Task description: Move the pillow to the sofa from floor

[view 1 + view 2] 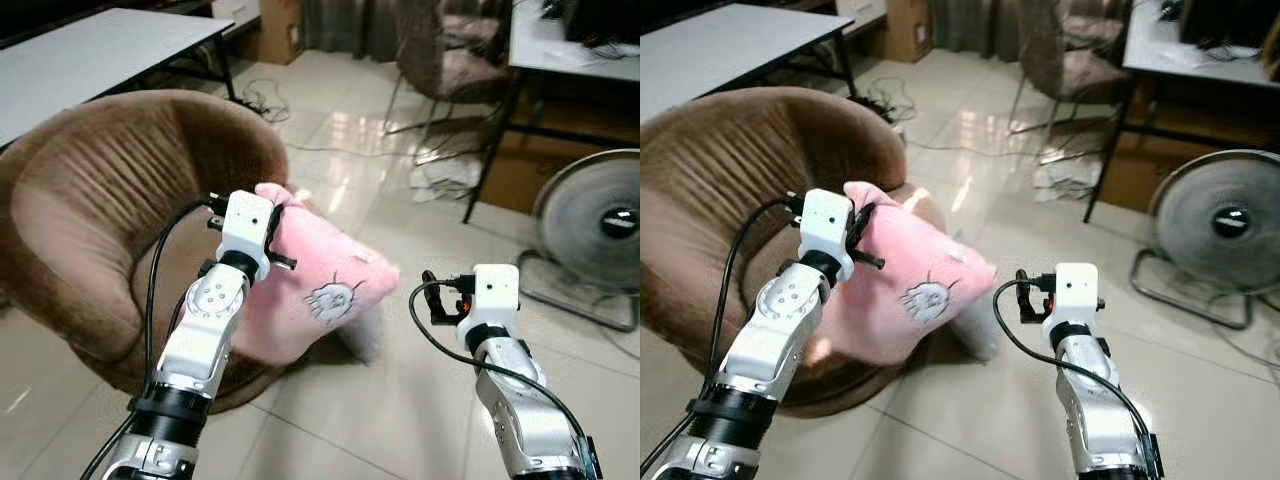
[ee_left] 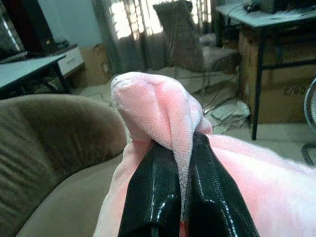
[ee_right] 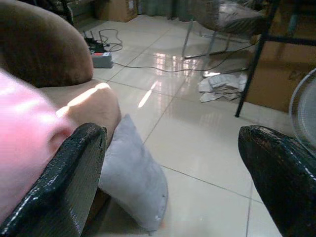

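A pink pillow [image 1: 320, 290] with a small face drawn on it hangs half over the seat of the round brown sofa chair [image 1: 90, 220]. My left gripper [image 1: 283, 235] is shut on its upper corner; in the left wrist view the two black fingers [image 2: 153, 197] pinch a fold of pink fabric [image 2: 163, 108]. The pillow's lower right end sticks out past the seat's front edge. To its right my right gripper [image 1: 435, 297] is held open above the floor, fingers wide apart [image 3: 64, 182], holding nothing. A grey pillow [image 3: 131, 182] leans on the floor against the sofa's front.
A round floor fan [image 1: 600, 225] stands at the right. A white table [image 1: 80, 55] is behind the sofa. A desk leg [image 1: 495, 140], a chair [image 1: 450, 60], crumpled cloth [image 1: 440, 175] and a power strip with cables [image 3: 101, 59] lie further back on the tiled floor.
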`<state>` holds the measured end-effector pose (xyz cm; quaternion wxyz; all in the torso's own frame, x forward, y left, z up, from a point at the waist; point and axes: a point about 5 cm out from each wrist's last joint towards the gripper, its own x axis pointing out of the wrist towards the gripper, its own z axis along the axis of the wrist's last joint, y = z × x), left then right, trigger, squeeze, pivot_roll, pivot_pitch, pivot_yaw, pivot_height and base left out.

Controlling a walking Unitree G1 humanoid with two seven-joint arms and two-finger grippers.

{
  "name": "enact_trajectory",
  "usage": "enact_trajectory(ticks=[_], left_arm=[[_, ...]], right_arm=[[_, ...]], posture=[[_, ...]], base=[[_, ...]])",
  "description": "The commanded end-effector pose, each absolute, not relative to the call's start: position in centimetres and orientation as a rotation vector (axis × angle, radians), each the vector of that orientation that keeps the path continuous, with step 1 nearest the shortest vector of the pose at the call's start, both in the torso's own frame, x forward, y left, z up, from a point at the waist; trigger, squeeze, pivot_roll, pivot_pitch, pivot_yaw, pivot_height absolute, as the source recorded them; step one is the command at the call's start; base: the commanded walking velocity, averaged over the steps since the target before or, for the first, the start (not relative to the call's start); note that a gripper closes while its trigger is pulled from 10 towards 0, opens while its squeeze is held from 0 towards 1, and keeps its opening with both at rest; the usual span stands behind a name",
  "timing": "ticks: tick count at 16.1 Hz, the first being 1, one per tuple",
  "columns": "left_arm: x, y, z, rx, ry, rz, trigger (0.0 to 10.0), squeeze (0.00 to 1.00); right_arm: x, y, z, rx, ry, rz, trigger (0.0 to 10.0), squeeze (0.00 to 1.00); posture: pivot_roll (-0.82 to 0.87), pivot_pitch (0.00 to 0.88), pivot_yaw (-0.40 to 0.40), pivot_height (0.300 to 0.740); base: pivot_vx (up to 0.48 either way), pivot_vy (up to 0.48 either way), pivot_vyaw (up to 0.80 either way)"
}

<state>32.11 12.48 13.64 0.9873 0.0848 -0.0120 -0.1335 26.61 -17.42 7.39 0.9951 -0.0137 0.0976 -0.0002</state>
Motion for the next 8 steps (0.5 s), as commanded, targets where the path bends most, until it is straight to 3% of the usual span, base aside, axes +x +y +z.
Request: enact_trajectory(ticks=[1, 3, 8], left_arm=[[32.58, 12.31, 15.21, 0.174, -0.097, -0.275, 10.0, 0.0], [32.58, 12.34, 15.08, 0.168, -0.095, -0.27, 10.0, 0.0], [32.33, 12.81, 14.81, 0.159, -0.092, -0.239, 10.0, 0.0]], right_arm=[[26.61, -17.38, 7.46, -0.038, 0.185, 0.007, 10.0, 0.0], [26.75, -17.29, 7.59, -0.054, 0.178, 0.023, 10.0, 0.0], [27.1, -17.22, 7.78, -0.071, 0.17, 0.039, 10.0, 0.0]], posture=[[-0.04, 0.0, 0.072, 0.74], [-0.04, 0.0, 0.063, 0.74], [-0.03, 0.0, 0.034, 0.74]], base=[[0.307, 0.0, 0.0], [0.306, 0.0, 0.0], [0.31, 0.0, 0.8]])
